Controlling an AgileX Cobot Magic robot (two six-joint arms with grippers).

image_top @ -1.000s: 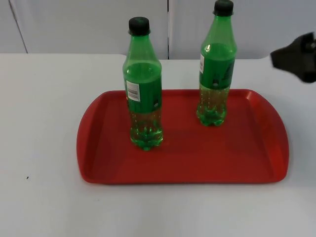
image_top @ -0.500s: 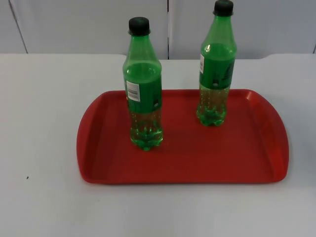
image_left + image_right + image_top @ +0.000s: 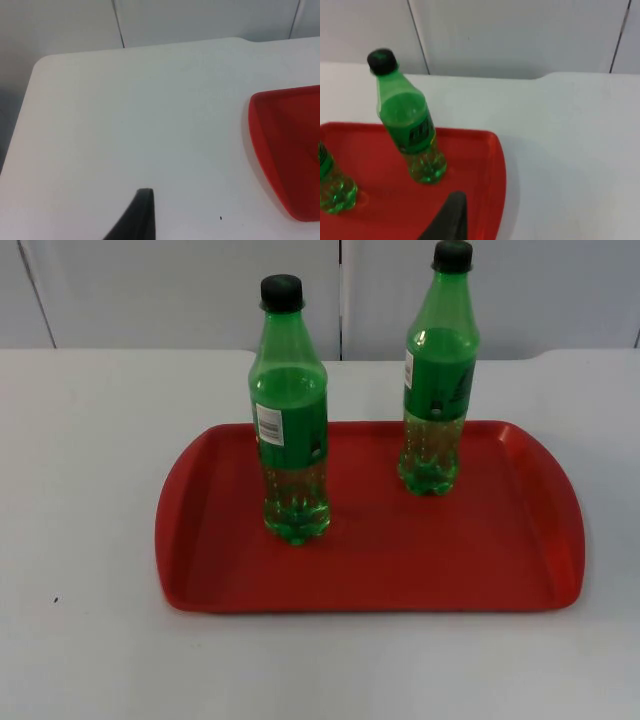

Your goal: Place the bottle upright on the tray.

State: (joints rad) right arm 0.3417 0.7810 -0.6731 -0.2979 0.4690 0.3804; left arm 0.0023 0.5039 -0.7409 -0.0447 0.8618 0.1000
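two green bottles stand upright on the red tray [image 3: 520,540], black caps up. the nearer bottle [image 3: 291,415] is on the tray's left half, toward the middle of its floor; the farther bottle [image 3: 438,375] is on the right half, close to the back rim. they are well apart, not touching, each base flat on the tray floor and inside the raised rim. my judgement: that spacing keeps one from knocking the other, and the rim would stop a base from sliding off onto the bench [image 3: 80,440].

count: bottles, two. trays, one. caps, two, both screwed on as far as i can see. each bottle is partly filled with clear liquid low in the body, which should help it stay up.

my left pincer [image 3: 136,217] hangs over bare bench to the left of the tray, whose rounded corner lies beside it; this arm waits. my right pincer [image 3: 449,220] hangs high in front of the tray, short of the farther bottle and not touching it. from either wrist one dark fingertip is all i see, so i cannot tell whether the pincers are apart or together. neither holds anything that i can make out.

judged from how things lie, the task looks done: nothing left lying down.
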